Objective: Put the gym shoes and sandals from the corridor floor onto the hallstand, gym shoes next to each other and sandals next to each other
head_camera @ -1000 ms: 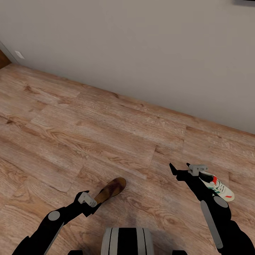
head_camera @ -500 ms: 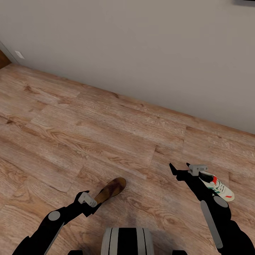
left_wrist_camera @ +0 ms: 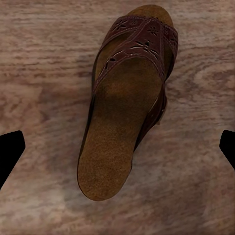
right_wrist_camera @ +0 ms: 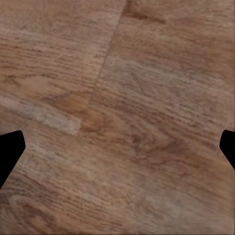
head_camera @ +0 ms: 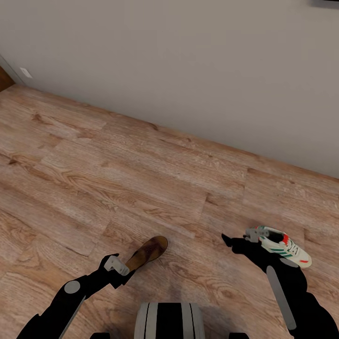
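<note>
One dark brown sandal (head_camera: 148, 252) (left_wrist_camera: 128, 103) lies on the corridor floor (head_camera: 141, 179), toe pointing away from me. My left gripper (head_camera: 125, 274) (left_wrist_camera: 117, 149) hangs open just above its heel end, one fingertip (left_wrist_camera: 10, 152) on either side of the footbed and apart from it. One white gym shoe (head_camera: 285, 247) with green stripes and red accents lies on the floor at the right. My right gripper (head_camera: 234, 241) (right_wrist_camera: 117, 147) is open just left of the shoe's heel, over bare planks. The hallstand is out of view.
A plain grey wall (head_camera: 188, 70) runs diagonally across the back, meeting the floor about a metre ahead. A door frame edge (head_camera: 5, 70) shows at far left. My own base (head_camera: 169, 320) sits at the lower middle. Open plank floor stretches left and ahead.
My right gripper has shifted slightly left and lower, uncovering more of the gym shoe's heel. The left arm and the sandal have not moved.
</note>
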Available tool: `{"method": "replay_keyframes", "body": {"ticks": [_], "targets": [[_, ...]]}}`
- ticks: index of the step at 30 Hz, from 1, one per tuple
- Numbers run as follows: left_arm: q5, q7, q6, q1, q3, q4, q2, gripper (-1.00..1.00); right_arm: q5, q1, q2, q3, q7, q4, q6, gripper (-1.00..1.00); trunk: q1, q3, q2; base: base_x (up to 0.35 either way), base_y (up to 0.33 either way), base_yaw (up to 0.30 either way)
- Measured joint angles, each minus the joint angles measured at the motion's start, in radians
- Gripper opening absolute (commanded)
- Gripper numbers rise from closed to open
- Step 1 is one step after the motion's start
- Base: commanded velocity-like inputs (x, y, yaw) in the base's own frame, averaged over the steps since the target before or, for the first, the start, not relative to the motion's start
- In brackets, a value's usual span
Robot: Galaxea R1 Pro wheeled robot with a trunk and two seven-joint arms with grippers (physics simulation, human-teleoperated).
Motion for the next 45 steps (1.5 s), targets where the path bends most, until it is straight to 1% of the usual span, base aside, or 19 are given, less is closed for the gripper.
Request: {"method": "replay_keyframes", "body": {"ticks": [6, 23, 26, 27, 32, 35, 41, 45], "targets": [[0.000, 0.000, 0.000, 0.000, 0.000, 0.000, 0.000, 1.00, 0.000, -0.002, 0.000, 0.001, 0.006, 0.000, 0.020, 1.00, 0.000, 0.000, 0.000, 0.000, 0.000, 0.000], [0.000, 0.000, 0.000, 0.000, 0.001, 0.000, 0.000, 1.00, 0.000, -0.010, 0.001, 0.003, 0.004, 0.000, 0.022, 1.00, 0.000, 0.000, 0.000, 0.000, 0.000, 0.000], [0.000, 0.000, 0.000, 0.000, -0.001, 0.000, 0.000, 1.00, -0.001, -0.060, 0.002, 0.003, 0.000, 0.000, 0.028, 1.00, 0.000, 0.000, 0.000, 0.000, 0.000, 0.000], [0.000, 0.000, 0.000, 0.000, -0.002, 0.000, 0.000, 1.00, -0.001, -0.088, 0.003, 0.003, -0.001, 0.000, 0.031, 1.00, 0.000, 0.000, 0.000, 0.000, 0.000, 0.000], [0.000, 0.001, 0.000, 0.000, -0.003, 0.000, 0.000, 1.00, -0.001, -0.163, 0.003, 0.003, -0.002, 0.000, 0.058, 1.00, 0.000, 0.000, 0.000, 0.000, 0.000, 0.000], [0.000, 0.001, 0.000, 0.000, -0.003, -0.001, 0.000, 1.00, -0.001, -0.183, 0.003, 0.003, -0.001, 0.000, 0.073, 1.00, 0.000, 0.000, 0.000, 0.000, 0.000, 0.000], [0.000, 0.001, 0.000, 0.000, 0.000, 0.000, 0.000, 1.00, -0.001, -0.194, 0.001, 0.003, 0.005, 0.000, 0.082, 1.00, 0.000, 0.000, 0.000, 0.000, 0.000, 0.000], [0.000, 0.000, 0.000, 0.000, 0.001, 0.000, 0.000, 1.00, -0.001, -0.196, 0.000, 0.002, 0.006, 0.000, 0.083, 1.00, 0.002, -0.015, -0.001, 0.000, 0.000, 0.000]]}}
